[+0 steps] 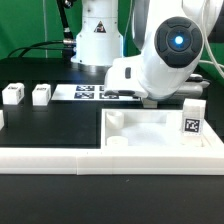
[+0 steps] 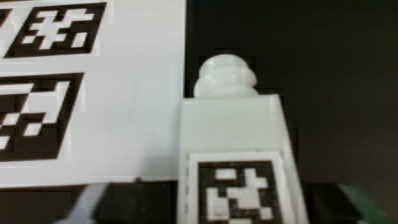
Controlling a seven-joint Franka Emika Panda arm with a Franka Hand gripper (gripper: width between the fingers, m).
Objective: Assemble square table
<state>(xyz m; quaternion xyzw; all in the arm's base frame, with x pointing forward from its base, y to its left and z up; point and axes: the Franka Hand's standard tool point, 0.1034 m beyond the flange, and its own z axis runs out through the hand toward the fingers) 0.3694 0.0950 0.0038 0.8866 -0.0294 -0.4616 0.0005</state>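
Border bar (image 1: pixel 60 158) runs along the lower edge of the exterior view; just behind it lies the table slab (image 1: pixel 150 142), recessed face up, an upright leg (image 1: pixel 192 122) at its right side, a corner hole (image 1: pixel 118 143) at lower centre unfilled; behind, at centre frame, the gripper (image 2: pixel 217 206) hangs over a lying leg (image 2: pixel 231 130) beside the marker board (image 2: pixel 98 100), jaws apart astride it, gaps either side; step in hand, seemingly: grasping this leg; next needs a square close, a lift, its threaded tip (image 2: pixel 226 75) turned toward a free hole; the upright leg and rim may obstruct; farthest, upper left, loose legs (image 1: pixel 41 94) lie.
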